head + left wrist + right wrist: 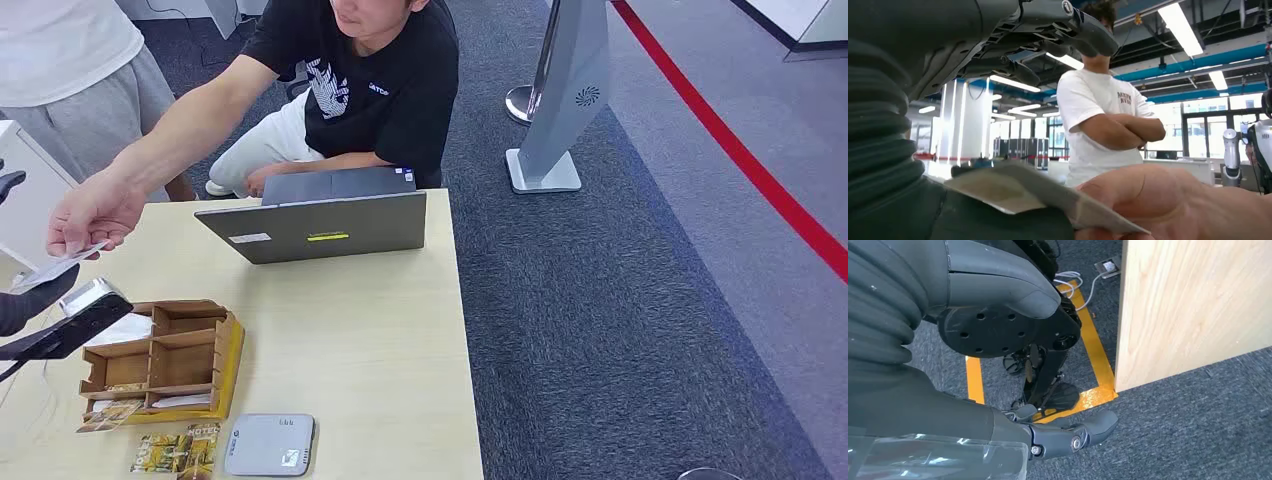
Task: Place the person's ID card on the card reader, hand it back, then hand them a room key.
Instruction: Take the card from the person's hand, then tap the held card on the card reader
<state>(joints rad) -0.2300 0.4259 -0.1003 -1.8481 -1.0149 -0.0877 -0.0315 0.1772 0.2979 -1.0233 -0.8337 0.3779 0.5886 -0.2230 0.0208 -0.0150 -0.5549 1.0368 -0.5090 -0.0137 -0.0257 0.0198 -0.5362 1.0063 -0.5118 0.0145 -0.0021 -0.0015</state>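
Note:
A person's hand holds out a white ID card over the table's left edge. My left hand is under and around the card, fingers spread. In the left wrist view the ID card lies across my thumb, with my fingers well above it and the person's hand still pinching its far end. The grey card reader lies at the table's near edge. My right hand hangs beside the table, fingers loosely apart and holding nothing.
A wooden organiser holding cards stands left of centre, with printed key sleeves in front of it. A grey laptop sits at the far edge before a seated person. Another person in white stands nearby. The table's side panel is close to my right hand.

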